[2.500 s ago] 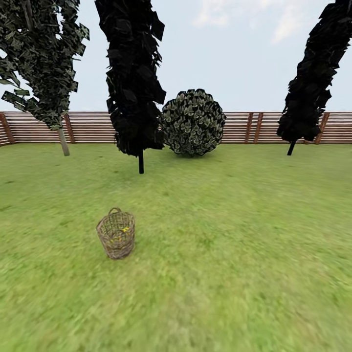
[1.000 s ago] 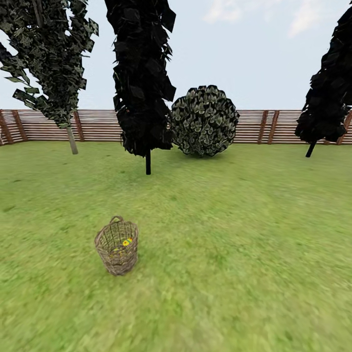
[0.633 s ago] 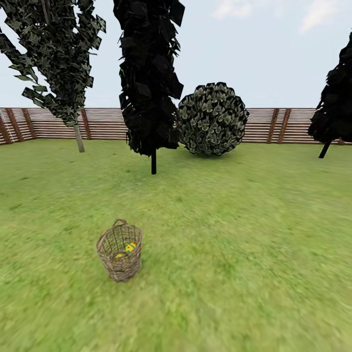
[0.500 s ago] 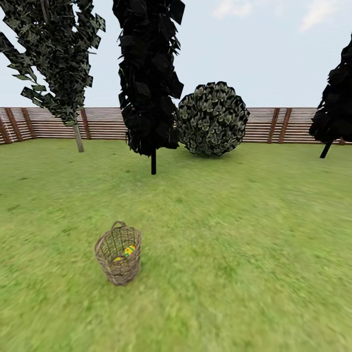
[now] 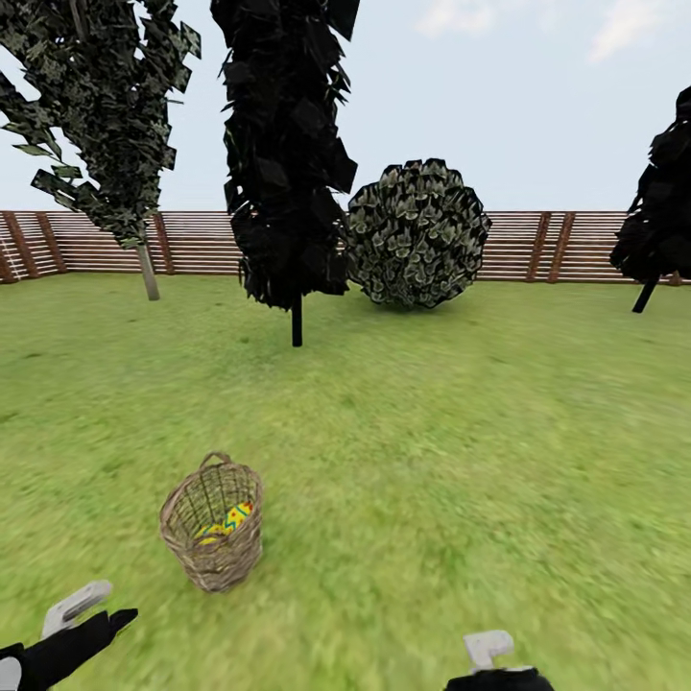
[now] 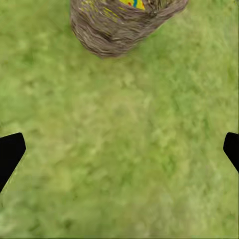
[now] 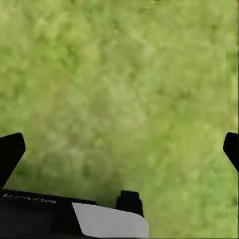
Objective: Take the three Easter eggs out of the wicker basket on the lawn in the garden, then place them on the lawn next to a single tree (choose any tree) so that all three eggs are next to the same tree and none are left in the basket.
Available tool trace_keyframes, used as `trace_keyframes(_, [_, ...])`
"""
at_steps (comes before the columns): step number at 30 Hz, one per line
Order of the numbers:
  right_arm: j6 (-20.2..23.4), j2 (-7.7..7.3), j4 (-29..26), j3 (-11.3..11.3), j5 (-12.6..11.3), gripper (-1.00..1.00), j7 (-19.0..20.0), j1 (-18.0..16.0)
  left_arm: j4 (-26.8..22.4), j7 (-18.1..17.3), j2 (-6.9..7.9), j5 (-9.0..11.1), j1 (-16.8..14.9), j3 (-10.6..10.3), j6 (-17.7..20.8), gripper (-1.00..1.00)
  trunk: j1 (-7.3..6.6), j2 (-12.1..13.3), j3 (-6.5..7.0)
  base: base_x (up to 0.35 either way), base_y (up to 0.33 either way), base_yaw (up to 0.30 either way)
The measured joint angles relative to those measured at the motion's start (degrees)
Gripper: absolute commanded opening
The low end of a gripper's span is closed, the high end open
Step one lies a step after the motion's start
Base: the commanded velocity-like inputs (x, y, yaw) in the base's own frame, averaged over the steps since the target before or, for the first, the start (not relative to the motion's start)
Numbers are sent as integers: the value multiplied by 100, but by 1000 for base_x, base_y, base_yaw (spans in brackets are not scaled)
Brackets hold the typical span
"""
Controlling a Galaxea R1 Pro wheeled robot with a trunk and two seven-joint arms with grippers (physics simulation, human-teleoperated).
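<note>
Mottled green lawn (image 5: pixel 461 461) is seen across the head view, closed at the far side by a brown slat fence (image 5: pixel 537 246) under a pale sky. A wicker basket (image 5: pixel 212 534) stands upright on the grass at the near left, and yellow Easter eggs (image 5: pixel 226 521) with coloured marks are seen inside it; their number cannot be told. Far left, a tree (image 5: pixel 146 271) with a pale trunk and grey-green canopy is seen near the fence. A near-black tree (image 5: pixel 296 321) stands right of it, a round bush (image 5: pixel 417 235) further right, and another dark tree (image 5: pixel 645 293) at the far right. The left end effector (image 5: pixel 82 622) is seen at the near left corner, apart from the basket, and the right end effector (image 5: pixel 489 653) at the near edge.

From the left wrist, the basket (image 6: pixel 119 30) is seen ahead of the left end effector (image 6: pixel 119 152), whose black fingertips (image 6: pixel 10 152) are spread wide over bare grass, with nothing held.

From the right wrist, the right end effector (image 7: pixel 119 149) is likewise spread wide and empty over grass (image 7: pixel 129 89).
</note>
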Motion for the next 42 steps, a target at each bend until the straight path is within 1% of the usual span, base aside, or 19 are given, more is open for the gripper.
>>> trace_keyframes(1, [480,-4,-790,12,-16,100,4,-8,5,1,23,-19,-7,-9,4,100,0,0,0,331,-50,0])
trace_keyframes(3, [798,-19,-1234,94,-7,100,7,-10,-6,5,-3,-50,-11,-33,5,100,0,0,-1,334,-26,-4])
trace_keyframes(5, [1104,-101,-1488,585,157,100,20,-13,-41,12,-203,-120,-17,-170,-4,100,0,0,-1,336,-19,-7])
trace_keyframes(7, [1037,-479,-1338,1232,359,100,56,-14,-43,25,-380,-162,-18,-248,-11,100,0,0,-1,336,-60,-3])
trace_keyframes(9, [798,-681,-1250,1539,465,100,5,-17,-40,31,-462,-181,-19,-286,-14,100,0,0,-1,337,-55,-1])
trace_keyframes(10, [654,-551,-1158,1214,572,100,-521,-19,-12,38,-490,-195,-19,-301,-17,100,0,0,-1,337,-16,0])
trace_keyframes(11, [98,-70,-1065,526,593,100,-2275,-21,61,63,-506,-210,-21,-309,-19,100,0,0,-1,337,-17,0])
trace_keyframes(12, [-400,185,-1034,-458,596,100,-3512,-26,86,85,-505,-214,-20,-307,-18,100,0,0,-1,337,-43,0])
trace_keyframes(13, [-810,325,-1009,-823,570,100,-4140,-31,95,102,-503,-214,-20,-307,-17,100,0,0,-1,337,-67,0])
trace_keyframes(14, [-1005,371,-994,-719,500,100,-4265,-30,102,110,-498,-215,-20,-308,-15,100,0,0,-1,337,-82,0])
trace_keyframes(17, [-429,132,-800,8,270,100,-2785,-28,96,106,-490,-211,-21,-319,-10,100,0,0,-1,337,-91,0])
trace_keyframes(20, [23,-61,-512,195,274,100,-1451,-35,122,101,-494,-214,-22,-521,-8,100,0,0,-1,337,-93,0])
trace_keyframes(23, [-181,-108,-181,-467,342,100,-1849,-157,295,112,-460,-220,-21,-889,-14,100,0,0,-1,337,-93,0])
trace_keyframes(26, [-433,-249,1310,-961,334,100,-2287,-958,466,163,-439,-240,-22,-1041,-72,100,0,1,-3,337,-93,0])
trace_keyframes(30, [-505,-419,3206,-1031,370,100,-1774,-1844,681,196,-452,-255,-24,-1088,-99,100,0,0,-7,337,-93,0])
trace_keyframes(31, [-500,-443,3171,-1020,382,100,-1139,-1979,838,194,-449,-258,-24,-1092,-129,100,0,0,-7,337,-94,0])
trace_keyframes(35, [-535,-317,3073,-893,448,100,-762,-2038,807,154,-434,-270,-25,-1095,-241,100,1,0,-8,259,-55,0])
trace_keyframes(39, [-573,-38,3139,-779,751,100,-957,-2051,1468,38,-447,-1167,-37,-1103,-1598,100,1,0,-9,267,40,0])
trace_keyframes(42, [-590,47,3189,-767,835,100,-1278,-2052,2559,-55,-585,-1556,-561,-1114,-1062,100,0,0,-7,333,-3,0])
